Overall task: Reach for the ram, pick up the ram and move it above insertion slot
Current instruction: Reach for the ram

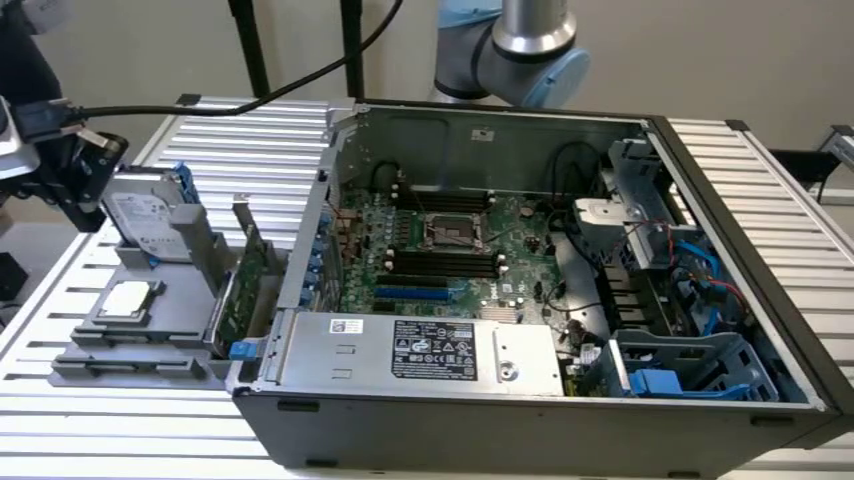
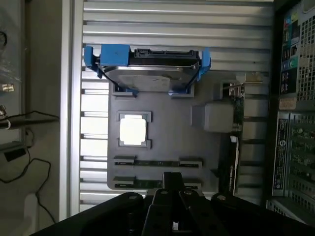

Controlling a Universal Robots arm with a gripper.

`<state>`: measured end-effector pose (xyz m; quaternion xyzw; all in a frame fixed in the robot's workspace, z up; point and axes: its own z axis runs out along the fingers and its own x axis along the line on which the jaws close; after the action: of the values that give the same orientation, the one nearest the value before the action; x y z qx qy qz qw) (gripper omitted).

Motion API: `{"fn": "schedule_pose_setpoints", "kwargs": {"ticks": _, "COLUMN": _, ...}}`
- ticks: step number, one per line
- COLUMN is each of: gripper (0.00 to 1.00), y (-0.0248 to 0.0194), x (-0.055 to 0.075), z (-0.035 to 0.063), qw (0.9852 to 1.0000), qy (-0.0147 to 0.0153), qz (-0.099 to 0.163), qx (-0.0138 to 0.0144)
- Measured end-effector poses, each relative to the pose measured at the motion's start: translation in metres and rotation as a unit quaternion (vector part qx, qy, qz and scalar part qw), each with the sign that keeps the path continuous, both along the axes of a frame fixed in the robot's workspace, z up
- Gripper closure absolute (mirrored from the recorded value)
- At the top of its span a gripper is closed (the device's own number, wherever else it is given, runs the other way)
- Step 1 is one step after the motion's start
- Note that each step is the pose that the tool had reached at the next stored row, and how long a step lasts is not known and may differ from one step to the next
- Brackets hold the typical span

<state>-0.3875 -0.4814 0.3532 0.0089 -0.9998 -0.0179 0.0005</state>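
Presently: gripper (image 2: 172, 179) over grey fixture tray (image 2: 162, 105); ram (image 2: 145, 184) not grasped.
The ram sits in the tray's end holder, closest to the gripper, with its long axis parallel to the hard drive (image 2: 147, 78). A second stick (image 2: 157, 162) lies alongside it. Gripper opening: shut. The insertion slot (image 1: 441, 262) is well apart, inside the computer case (image 1: 534, 440), beyond the upright expansion card (image 1: 244, 290).

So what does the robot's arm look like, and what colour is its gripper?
The arm is a round, silver-grey tube with chunky joints capped in light blue. The gripper is all black, built from angular, blocky pieces. A thick black cable leads to the arm's dark end at the exterior view's left.
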Motion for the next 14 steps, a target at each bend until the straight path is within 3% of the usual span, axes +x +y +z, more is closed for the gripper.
{"fn": "schedule_pose_setpoints", "kwargs": {"ticks": 8, "gripper": 0.89, "y": -0.0355, "x": 0.000, "z": -0.0020, "qw": 1.0000, "qy": 0.0000, "qz": 0.000, "qx": -0.0024}}
{"fn": "schedule_pose_setpoints", "kwargs": {"ticks": 14, "gripper": 0.89, "y": -0.0370, "x": 0.000, "z": -0.0020, "qw": 1.0000, "qy": 0.0000, "qz": 0.000, "qx": -0.0031}}
